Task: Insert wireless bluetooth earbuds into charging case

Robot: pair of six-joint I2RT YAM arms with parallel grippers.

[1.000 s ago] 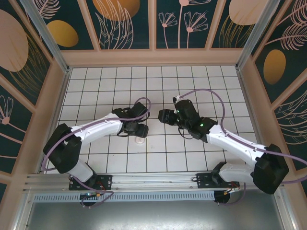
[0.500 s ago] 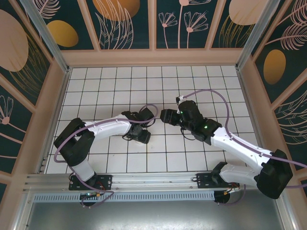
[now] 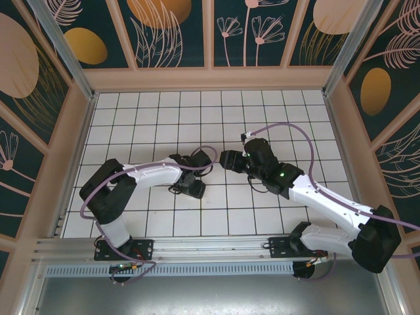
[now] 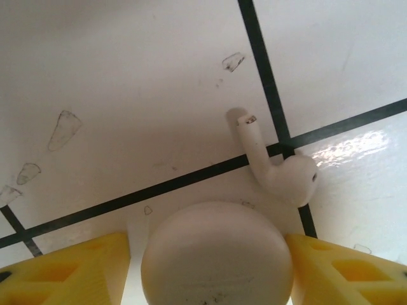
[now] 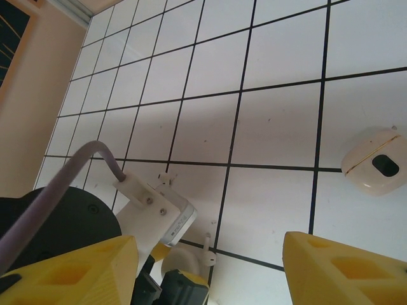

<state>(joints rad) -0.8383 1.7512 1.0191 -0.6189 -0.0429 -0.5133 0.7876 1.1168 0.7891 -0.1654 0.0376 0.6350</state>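
**Worktop stock: one earbud loose, two round shells, none seen loaded**

Item 1. Left end effector (image 3: 195, 188), low over the white tiled worktop (image 3: 151, 118) near its middle. In the left wrist view its yellow fingers (image 4: 76, 273) stand on either side of item 2. A thin strip of tile shows between the left finger and that item, and the right finger sits at its edge. The jaws are parted to about the item's width and do not visibly pinch it.

Item 2. Rounded white shell (image 4: 216, 254), smooth and dome-like, resting on the worktop between those fingers. No opening or seam faces the camera, so its contents cannot be told.

Item 3. Earbud (image 4: 280, 168), white and single, lying flat on the worktop just beyond the shell on its right side. Its bulb is nearest the shell and its stem points away across a dark grid line. It is outside any container and held by nothing. Whether it touches the shell is unclear.

Item 4. Right end effector (image 3: 225, 159), raised just right of the left one and facing it. Its yellow fingers (image 5: 343, 267) are spread wide with nothing between them.

Item 5. Pale round case (image 5: 375, 159), seen in the right wrist view lying alone on a tile, well apart from items 2 and 3. It has a thin seam line and one dark oval opening. What is inside cannot be told.
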